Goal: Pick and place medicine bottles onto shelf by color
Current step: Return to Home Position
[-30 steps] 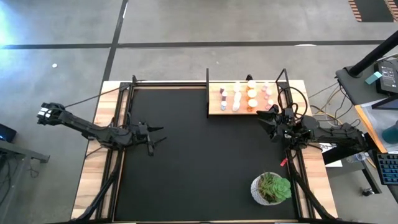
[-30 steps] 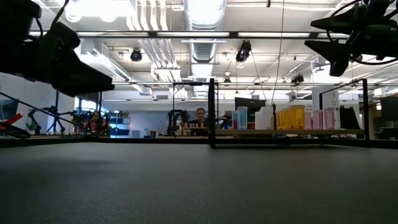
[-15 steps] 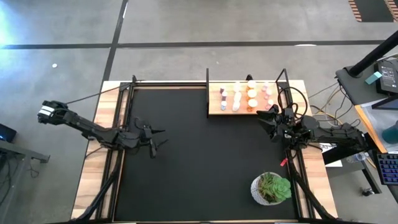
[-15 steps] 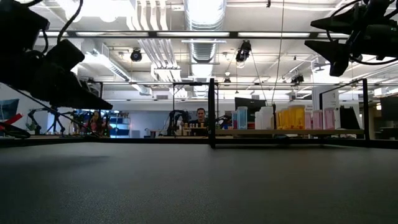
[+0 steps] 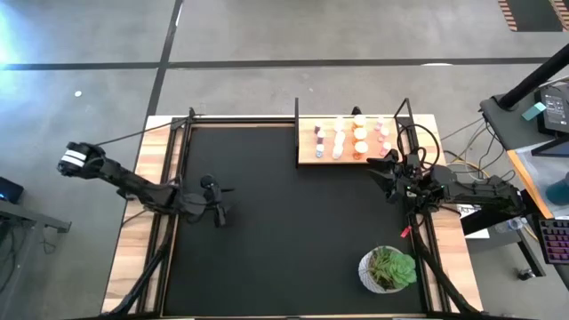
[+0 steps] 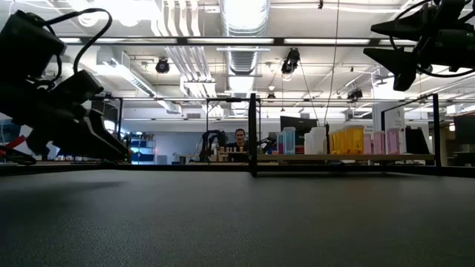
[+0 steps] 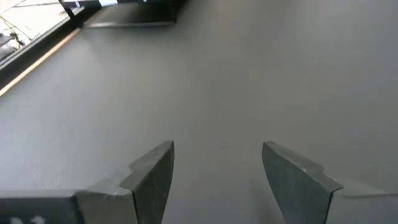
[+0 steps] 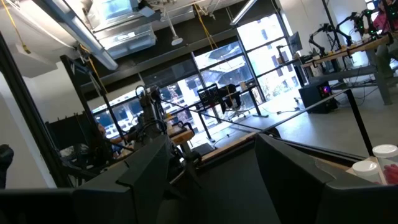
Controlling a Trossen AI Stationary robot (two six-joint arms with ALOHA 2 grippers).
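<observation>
shelf (image 5: 305,155): you see a flat light-wood board with thin black upright posts, at the worktop's far edge, right of the middle.
medicine bottles (image 5: 348,139): all those you can see stand upright on the board, white caps up, in close lines.
colour order: from the board's left end you find maroon bottles (image 5: 317,132), white bottles (image 5: 339,138), orange bottles (image 5: 360,135), then pink-red bottles (image 5: 382,133) at the right end.
low view: you see the orange bottles (image 6: 346,141) between white and pink.

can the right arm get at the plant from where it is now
Probably yes. The right gripper hangs open by the shelf, and the plant sits on the same side with only bare mat between them; nothing stands in the way.
</observation>
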